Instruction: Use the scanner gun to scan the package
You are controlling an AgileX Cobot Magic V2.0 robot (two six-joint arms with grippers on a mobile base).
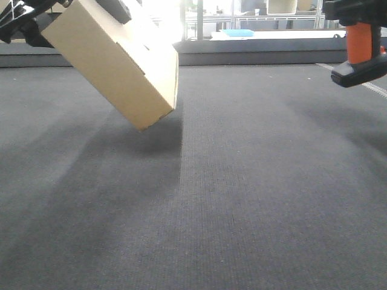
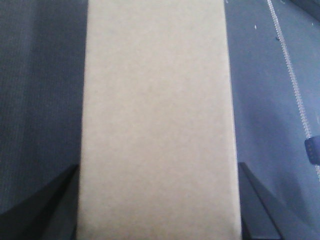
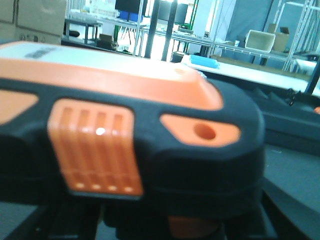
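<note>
My left gripper (image 2: 159,220) holds the package (image 1: 118,60) tilted above the desk's (image 1: 242,199) left side. My right gripper (image 3: 165,220) holds the scanner gun (image 1: 361,51) well apart on the right, so the package lies to its left.

At left, package (image 1: 115,60) tilted over the carpet (image 1: 242,193); scanner gun (image 1: 363,51) well apart at right

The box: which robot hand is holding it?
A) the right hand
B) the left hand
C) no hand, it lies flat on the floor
B: the package sits tilted between the dark fingers of the left hand, while the right hand has the scanner gun.
</note>
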